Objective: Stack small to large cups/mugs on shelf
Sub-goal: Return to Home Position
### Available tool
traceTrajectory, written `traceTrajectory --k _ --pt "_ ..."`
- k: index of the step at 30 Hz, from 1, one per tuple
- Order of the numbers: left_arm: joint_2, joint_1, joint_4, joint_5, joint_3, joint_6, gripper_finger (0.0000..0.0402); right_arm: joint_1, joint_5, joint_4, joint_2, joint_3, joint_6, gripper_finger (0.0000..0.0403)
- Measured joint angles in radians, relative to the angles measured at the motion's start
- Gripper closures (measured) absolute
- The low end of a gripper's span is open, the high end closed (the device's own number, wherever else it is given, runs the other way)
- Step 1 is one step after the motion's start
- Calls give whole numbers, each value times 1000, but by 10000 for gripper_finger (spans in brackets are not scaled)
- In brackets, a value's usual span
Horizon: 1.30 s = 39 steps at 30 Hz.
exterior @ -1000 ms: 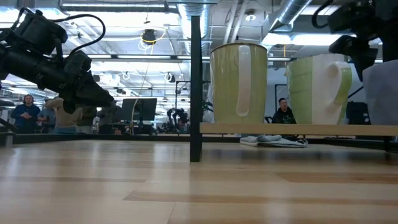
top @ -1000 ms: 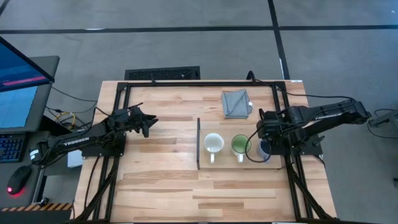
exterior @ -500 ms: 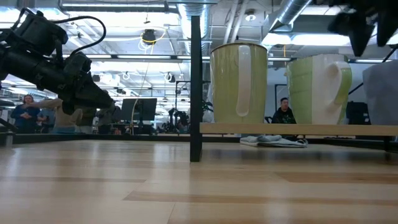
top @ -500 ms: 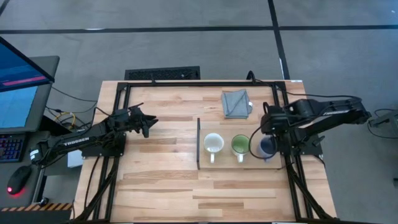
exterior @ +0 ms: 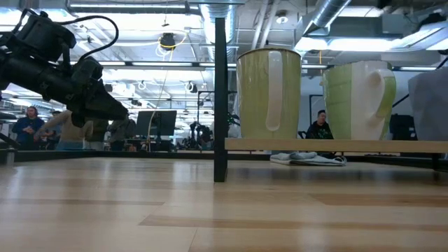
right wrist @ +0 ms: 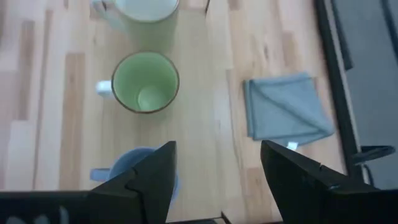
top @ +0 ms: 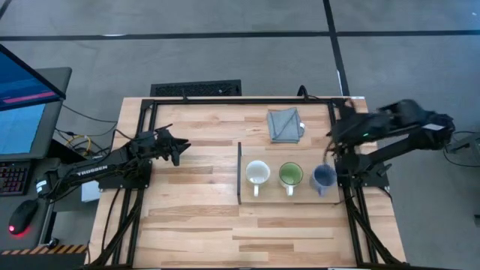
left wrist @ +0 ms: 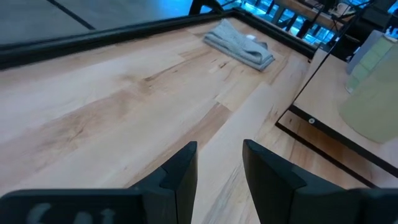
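The blue-grey mug (exterior: pixel 430 105) is cut off by the low view's edge; the right arm (top: pixel 390 124) is blurred overhead.
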<state>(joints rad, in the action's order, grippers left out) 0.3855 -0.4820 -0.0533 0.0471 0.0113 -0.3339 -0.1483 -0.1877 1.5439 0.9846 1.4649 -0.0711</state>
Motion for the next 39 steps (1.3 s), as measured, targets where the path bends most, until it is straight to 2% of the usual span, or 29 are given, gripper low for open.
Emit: traceTrajectory --k 4,11,16,18,23,28,34,39 --pt "0 0 -6 0 0 22 283 0 -34 27 -49 62 16 147" --pt "0 0 -10 0 0 20 283 0 -270 16 -211 69 -62 147" --pt "0 0 -26 -1 0 55 283 0 -364 23 -312 69 -95 147" --pt "0 0 -39 -3 0 83 283 0 -453 19 -348 64 -113 147" --pt "0 0 -102 -6 0 161 283 0 -615 21 -413 -15 -134 147" --pt "0 0 -141 -6 0 217 283 1 -663 26 -491 -119 -171 147" --pt "0 0 -140 -2 0 225 283 -4 -755 18 -666 -250 -192 147" --pt "0 0 -140 -2 0 221 283 -89 -776 -71 -819 -321 -159 147"
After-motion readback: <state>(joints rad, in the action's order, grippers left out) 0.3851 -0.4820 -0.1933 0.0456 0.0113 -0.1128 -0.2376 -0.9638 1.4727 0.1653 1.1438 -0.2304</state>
